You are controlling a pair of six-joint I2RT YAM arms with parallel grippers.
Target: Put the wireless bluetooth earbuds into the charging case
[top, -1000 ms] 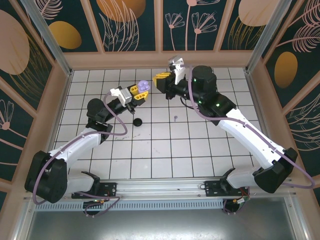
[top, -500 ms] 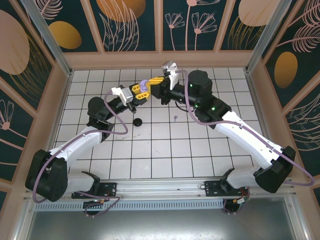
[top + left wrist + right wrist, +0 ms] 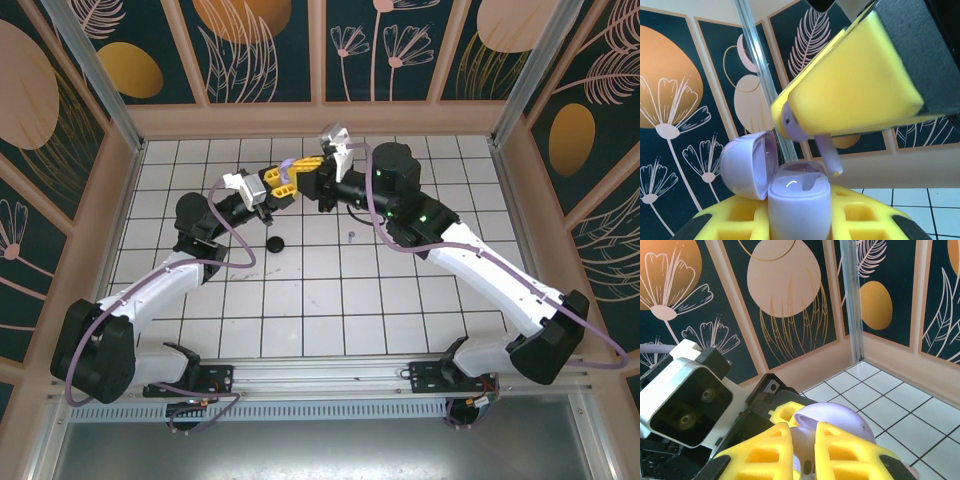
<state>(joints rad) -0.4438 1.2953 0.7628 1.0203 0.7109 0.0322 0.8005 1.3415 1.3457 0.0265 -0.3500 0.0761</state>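
Left gripper (image 3: 272, 186) clamps the open case (image 3: 799, 200); right gripper (image 3: 305, 168), pinching a lilac earbud (image 3: 827, 152), has moved in from the right, stem just above the case's well. Far wall (image 3: 320, 118) near; open tabletop below both.

Tabletop (image 3: 400, 290): white tiles, dark grid lines. Wall panels (image 3: 90, 40): dark teal, with peach and orange ovals and pale line-drawn flowers and leaves, in peach frames. Left arm (image 3: 150, 300) and right arm (image 3: 490, 270): black and white, with a lilac cable (image 3: 251, 252) on each. Jaws of left gripper (image 3: 280, 187) and right gripper (image 3: 302, 166): yellow, gridded pockets, dark grey backing. Charging case (image 3: 799, 200): glossy lilac, lid the same. Earbud (image 3: 829, 156): lilac, paler stem tip. Disc (image 3: 276, 243): black. Tiny speck (image 3: 351, 236): lilac.
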